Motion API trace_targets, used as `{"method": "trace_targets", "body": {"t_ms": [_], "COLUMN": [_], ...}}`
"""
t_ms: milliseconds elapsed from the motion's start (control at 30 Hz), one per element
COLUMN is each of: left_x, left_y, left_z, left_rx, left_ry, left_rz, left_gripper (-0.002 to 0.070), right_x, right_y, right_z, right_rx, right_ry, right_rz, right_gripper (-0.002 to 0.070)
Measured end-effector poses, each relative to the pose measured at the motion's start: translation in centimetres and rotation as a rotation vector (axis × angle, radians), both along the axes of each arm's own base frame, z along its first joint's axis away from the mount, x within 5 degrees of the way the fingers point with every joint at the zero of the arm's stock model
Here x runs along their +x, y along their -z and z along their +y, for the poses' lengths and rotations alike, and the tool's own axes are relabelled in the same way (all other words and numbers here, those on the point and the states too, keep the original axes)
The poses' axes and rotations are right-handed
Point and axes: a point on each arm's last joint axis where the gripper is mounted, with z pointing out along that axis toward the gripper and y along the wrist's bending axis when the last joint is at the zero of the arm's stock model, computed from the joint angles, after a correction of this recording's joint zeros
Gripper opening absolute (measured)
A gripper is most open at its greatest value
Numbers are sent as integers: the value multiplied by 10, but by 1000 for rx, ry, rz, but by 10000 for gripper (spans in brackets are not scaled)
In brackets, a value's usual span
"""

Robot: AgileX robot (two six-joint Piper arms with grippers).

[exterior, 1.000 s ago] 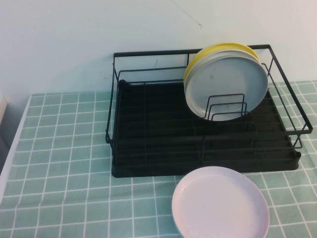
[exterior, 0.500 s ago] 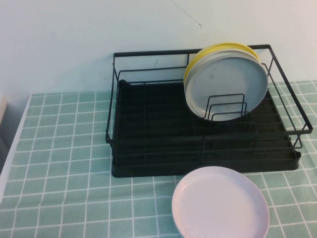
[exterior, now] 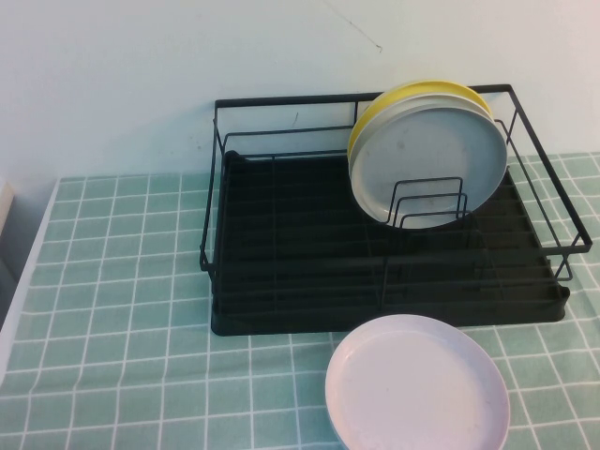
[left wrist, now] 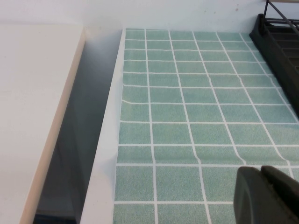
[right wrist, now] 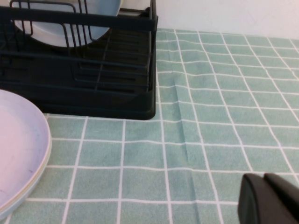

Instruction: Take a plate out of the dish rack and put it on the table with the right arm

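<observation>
The dull-grey plate (exterior: 431, 164) stands on edge at the right end of the black dish rack (exterior: 281, 244), leaning on the upright dividers. Its lower part also shows behind the wires in the right wrist view (right wrist: 51, 35). The mint-green tiled table (exterior: 112, 309) carries the rack. Neither arm appears in the high view. My right gripper (right wrist: 264, 178) hovers low over the tiles to the right of the rack's front corner (right wrist: 140, 100), shut and holding nothing. My left gripper (left wrist: 260, 172) is shut over the tiles left of the rack (left wrist: 280, 42), also empty.
A whitish plate stands right behind the grey one, with a yellow one behind that. A pale pink plate (exterior: 417, 384) lies flat on the table in front of the rack and shows in the right wrist view (right wrist: 18, 149). A white ledge (left wrist: 32, 93) and a dark gap border the table's left edge.
</observation>
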Motion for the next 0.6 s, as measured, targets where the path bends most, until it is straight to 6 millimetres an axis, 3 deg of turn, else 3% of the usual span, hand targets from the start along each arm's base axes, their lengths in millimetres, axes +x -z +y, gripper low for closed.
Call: {"method": "trace_targets", "body": {"t_ms": [400,600], "left_x": [0,0], "left_y": [0,0], "left_z": [0,0], "left_rx": [0,0], "left_ry": [0,0], "left_rz": [0,0], "left_gripper": [-3,-3], "right_x": [0,5], "right_y": [-1,-16], "right_z": [0,0], "right_rx": [-2,0], "right_ry": [0,-4], "right_rz": [-10,-202], "right_gripper": [-1,-1]}}
